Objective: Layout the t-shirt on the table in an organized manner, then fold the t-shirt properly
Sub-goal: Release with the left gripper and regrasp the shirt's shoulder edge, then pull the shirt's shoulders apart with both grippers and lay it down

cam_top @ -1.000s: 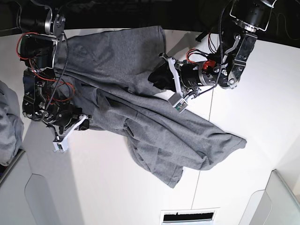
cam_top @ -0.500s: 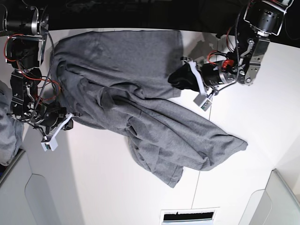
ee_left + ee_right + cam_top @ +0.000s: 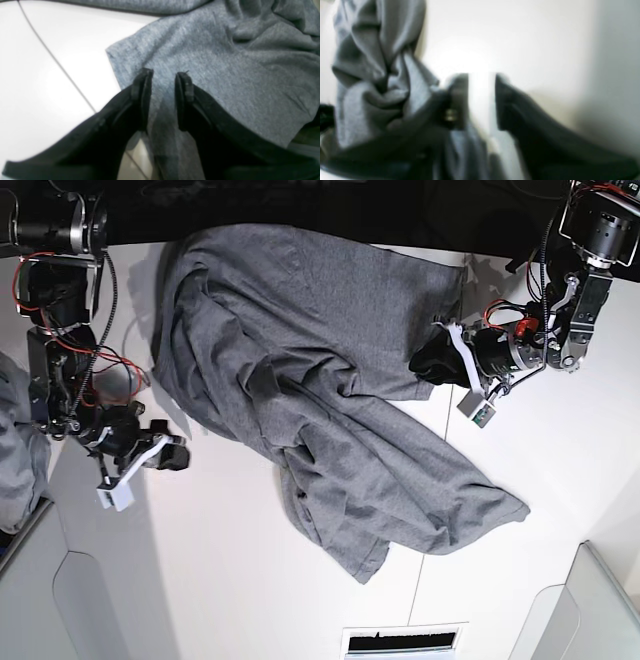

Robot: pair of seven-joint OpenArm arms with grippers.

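from the left wrist camera i saw the left gripper (image 3: pixel 164 72) with its jaws parted over the t-shirt (image 3: pixel 225 82), grey cloth showing in the gap between the fingertips; i had no pinch on it there. a corner of the fabric lay just beyond the fingers, and the white table (image 3: pixel 50 100) showed beside it, crossed by a thin dark seam (image 3: pixel 67 75). from the right wrist camera, the right gripper (image 3: pixel 482 75) was blurred, but i could make out its jaws apart with white tabletop between them, and the shirt bunched in folds beside one finger. from the base camera i saw the shirt sprawled diagonally across the table, wrinkled through the middle, one part reaching toward the lower right and another hanging toward the bottom. my left gripper was at its upper right edge, my right one near its left side, and a paler heap of cloth (image 3: pixel 18 450) sat at the far left
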